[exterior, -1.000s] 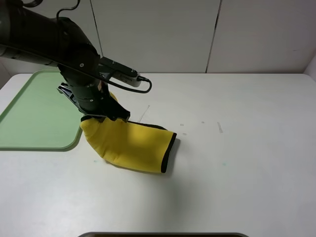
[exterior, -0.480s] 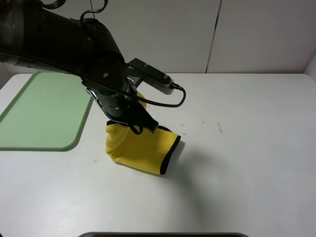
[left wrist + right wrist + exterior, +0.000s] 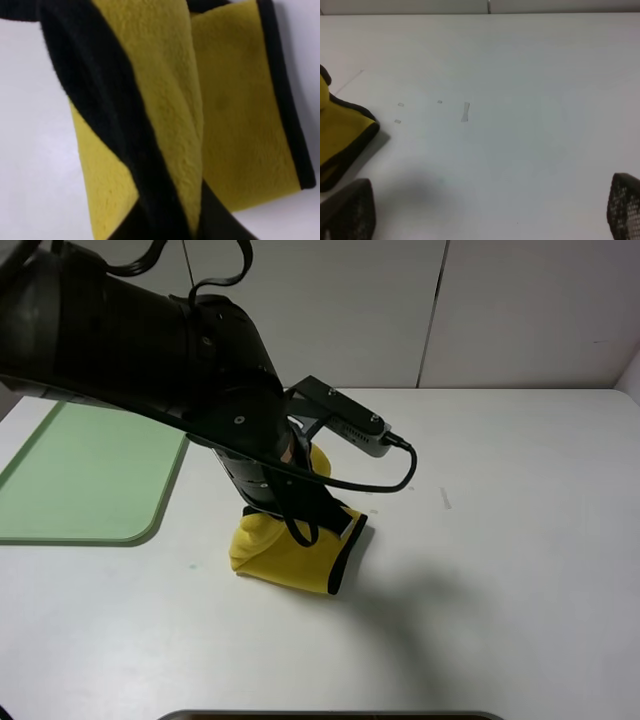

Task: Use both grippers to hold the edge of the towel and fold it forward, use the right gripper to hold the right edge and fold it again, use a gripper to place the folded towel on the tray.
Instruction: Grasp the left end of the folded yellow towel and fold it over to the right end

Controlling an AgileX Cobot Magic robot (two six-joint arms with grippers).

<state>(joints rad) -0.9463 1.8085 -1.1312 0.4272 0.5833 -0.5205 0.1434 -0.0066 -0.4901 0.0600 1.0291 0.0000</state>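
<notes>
The left arm (image 3: pixel 180 360) hid the towel's (image 3: pixel 290 555) upper folds and the tray's (image 3: pixel 90 480) 1 o'clock corner; the frame's 9 o'clock edge cropped the tray. The right gripper (image 3: pixel 485 207) showed only 2 fingertips (image 3: pixel 625 205).

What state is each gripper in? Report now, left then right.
Left gripper: closed on the yellow towel, lifting one edge.
Right gripper: open, holding nothing.
</notes>
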